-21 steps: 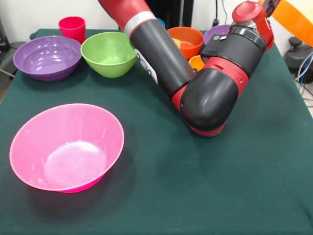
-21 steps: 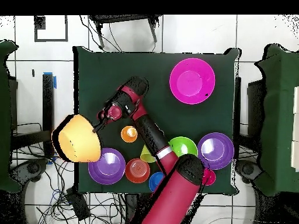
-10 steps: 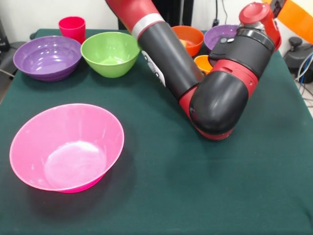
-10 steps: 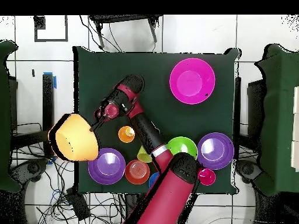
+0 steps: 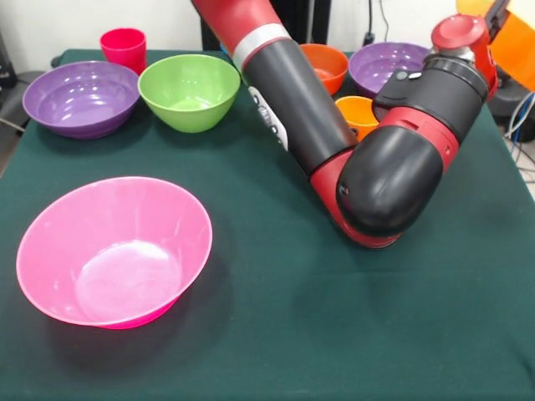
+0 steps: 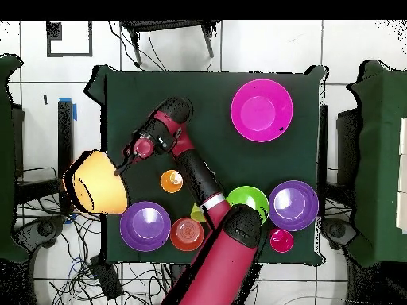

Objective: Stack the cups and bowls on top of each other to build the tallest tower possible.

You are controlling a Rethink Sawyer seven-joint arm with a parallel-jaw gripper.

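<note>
We see the end effector only from overhead, where it grips the rim of the large orange bowl and holds it tilted in the air past the edge of the desk; from the front, that bowl shows only as an orange wedge at the upper right corner, and the grip itself is cut off there. The arm dominates the front view, its black elbow hanging low over the green cloth.

The large pink bowl sits alone and upright, well apart from everything else; overhead it lies near a far corner. From the front, a purple bowl and the green bowl stand just beside each other, with the red cup behind them; the orange-red bowl, the second purple bowl and the orange cup peek out past the arm.

Overhead gives us what the arm hides from the front: the pale yellow cup between the orange-red bowl and the green bowl, pressed close to the arm; we cannot find the blue bowl in either view.
</note>
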